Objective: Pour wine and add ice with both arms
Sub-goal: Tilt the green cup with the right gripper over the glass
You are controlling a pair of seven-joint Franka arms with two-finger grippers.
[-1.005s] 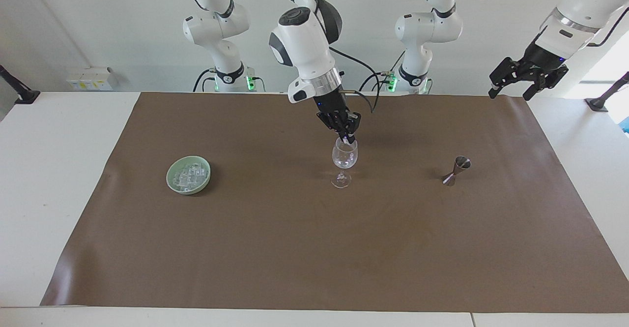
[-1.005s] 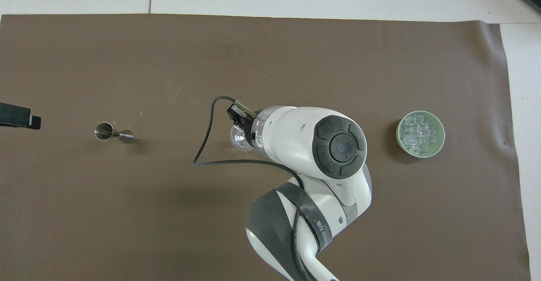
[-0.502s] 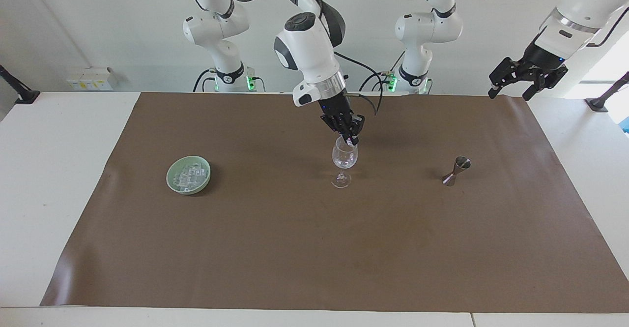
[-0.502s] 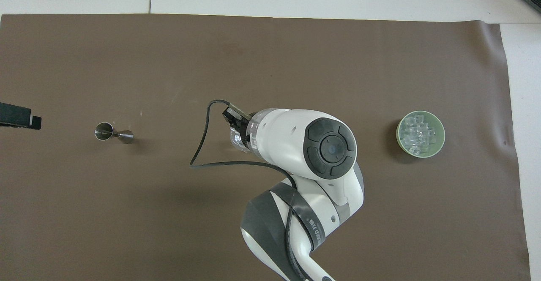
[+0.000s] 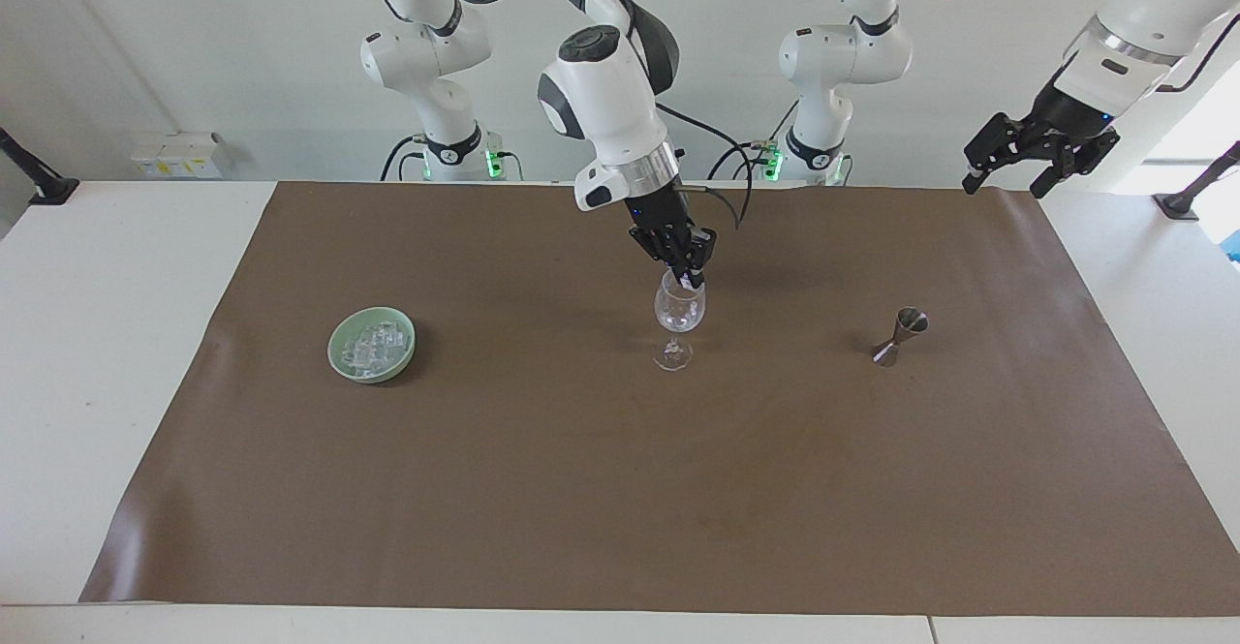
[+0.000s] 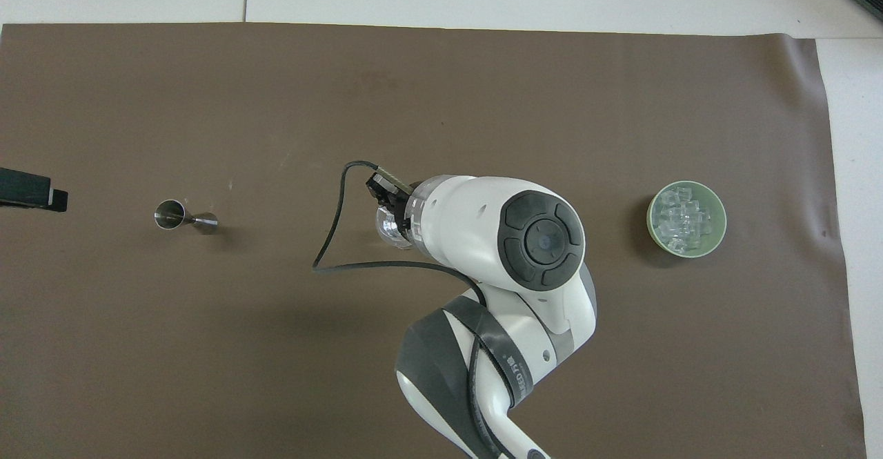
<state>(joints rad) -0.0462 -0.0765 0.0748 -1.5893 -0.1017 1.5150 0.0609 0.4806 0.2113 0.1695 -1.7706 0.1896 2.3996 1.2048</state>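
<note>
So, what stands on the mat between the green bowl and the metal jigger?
Only the wine glass, with the right gripper at its rim, as the facing view shows.

A plain white wall [image 5: 242, 53] rises at the back. The white desk [image 5: 87, 334] wears a broad brown mat [image 5: 581, 489]. Daylight glares through a window [image 5: 1196, 131] at one end.

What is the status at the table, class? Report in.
Right hand shut on small clear ice cube over clear stemmed wine glass. Left hand open, waiting above table edge. Green ice bowl, steel jigger stand apart. Nothing obstructing.
</note>
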